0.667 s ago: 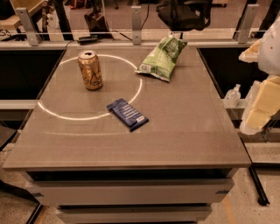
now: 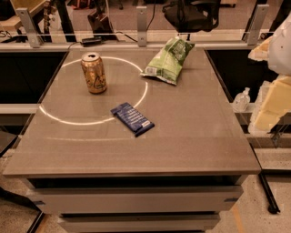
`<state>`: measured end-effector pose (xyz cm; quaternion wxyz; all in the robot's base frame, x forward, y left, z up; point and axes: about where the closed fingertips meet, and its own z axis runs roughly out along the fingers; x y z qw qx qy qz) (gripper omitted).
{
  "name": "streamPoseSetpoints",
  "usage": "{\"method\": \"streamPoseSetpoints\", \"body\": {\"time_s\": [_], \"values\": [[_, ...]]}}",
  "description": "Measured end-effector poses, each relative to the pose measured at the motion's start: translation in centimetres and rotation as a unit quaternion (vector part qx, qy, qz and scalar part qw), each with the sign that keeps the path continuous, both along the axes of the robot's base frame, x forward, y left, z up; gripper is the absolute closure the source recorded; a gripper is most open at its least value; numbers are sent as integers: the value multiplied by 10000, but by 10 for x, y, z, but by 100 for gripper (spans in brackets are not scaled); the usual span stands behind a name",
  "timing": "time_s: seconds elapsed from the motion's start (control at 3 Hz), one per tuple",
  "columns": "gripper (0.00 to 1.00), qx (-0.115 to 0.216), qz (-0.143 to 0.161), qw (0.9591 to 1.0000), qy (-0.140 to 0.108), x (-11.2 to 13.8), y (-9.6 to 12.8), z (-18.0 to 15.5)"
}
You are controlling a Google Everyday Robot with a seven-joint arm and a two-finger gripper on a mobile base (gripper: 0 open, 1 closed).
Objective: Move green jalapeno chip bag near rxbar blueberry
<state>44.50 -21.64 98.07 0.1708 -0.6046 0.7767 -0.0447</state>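
We see warm, dim light, a bright glare ring (image 2: 144, 91) on the grey-brown tabletop (image 2: 191, 136), and the cream hand (image 2: 272, 108) overexposed at the right.

Gold can (image 2: 93, 73) upright, table (image 2: 182, 136) rear-left — bottle (image 2: 241, 100) (clear) off rt.

A lab or office workspace: a grey counter (image 2: 191, 141) on a drawer-fronted base stands on speckled flooring (image 2: 13, 218); metal posts (image 2: 142, 25) line its far edge; a black office chair (image 2: 191, 13) and cables (image 2: 97, 40) lie beyond; a sanitizer bottle (image 2: 242, 99) sits at right, near the robot's pale gripper (image 2: 268, 109), which is off the counter's right edge.
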Motion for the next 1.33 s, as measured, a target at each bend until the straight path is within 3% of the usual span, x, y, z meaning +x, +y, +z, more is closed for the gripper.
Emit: {"method": "streamPoseSetpoints", "body": {"time_s": [0.67,1.0,1.33], "values": [[0,209,-319,9958,-838,70,-39,14],[0,760,-496,9865,-1364,106,-64,25],[0,1373,-923,9681,-1879,122,-67,42]]}}
